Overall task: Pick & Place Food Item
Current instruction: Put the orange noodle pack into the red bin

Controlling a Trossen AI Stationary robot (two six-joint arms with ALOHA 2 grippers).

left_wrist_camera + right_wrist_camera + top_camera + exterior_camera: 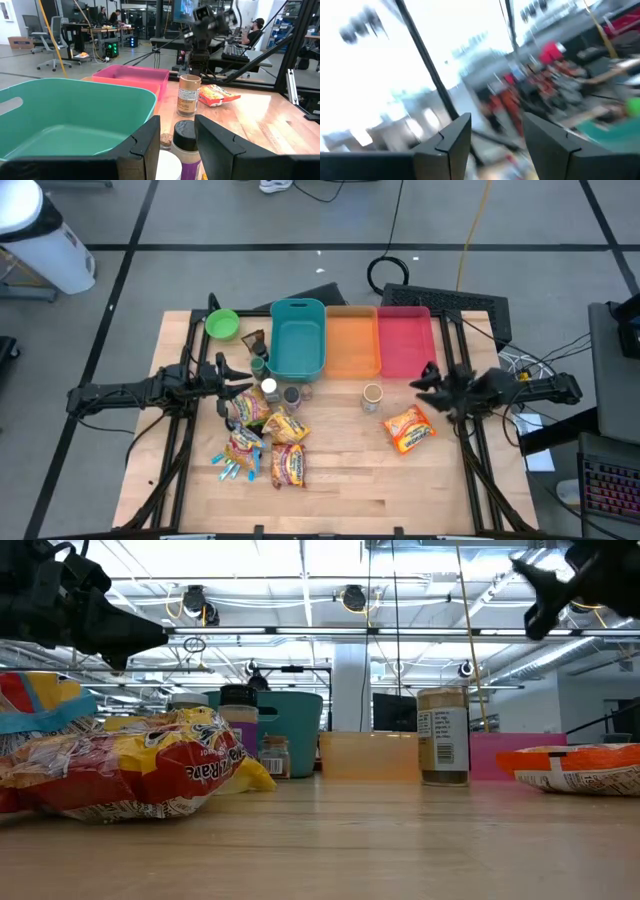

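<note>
I am watching the left gripper hovering over the cluster of snack packets and small jars just in front of the teal bin; its fingers are standing parted with nothing between them, and a dark-capped bottle is sitting just beyond them; farther across, a spice jar is standing upright before the orange bin; an orange noodle packet is lying near the right gripper, which is hanging raised and apart from it, jaws partly spread and empty; the pink bin is sitting beyond.
</note>
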